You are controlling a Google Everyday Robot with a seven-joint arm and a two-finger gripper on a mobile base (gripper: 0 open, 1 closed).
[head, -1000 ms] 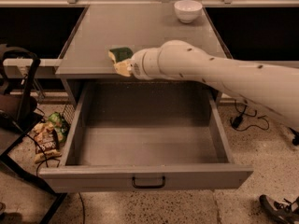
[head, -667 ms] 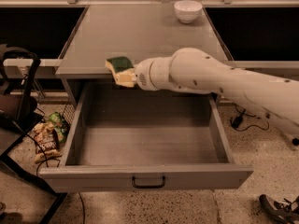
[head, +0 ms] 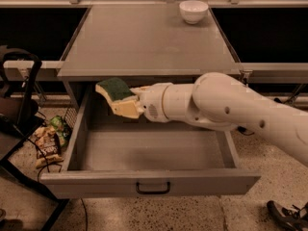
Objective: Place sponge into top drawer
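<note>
The drawer stands pulled fully out, its inside bare grey, with a black handle at the centre of its front panel. The sponge is held in the air above the drawer's rear left part, green side up and tilted, clear of the drawer floor. The gripper is above the drawer's rear, jaws closed on the sponge's right end. The white arm reaches in over the drawer's right wall. A white bowl sits on the cabinet top behind the drawer, at its far right corner. Snack bags lie on the floor left of the drawer.
</note>
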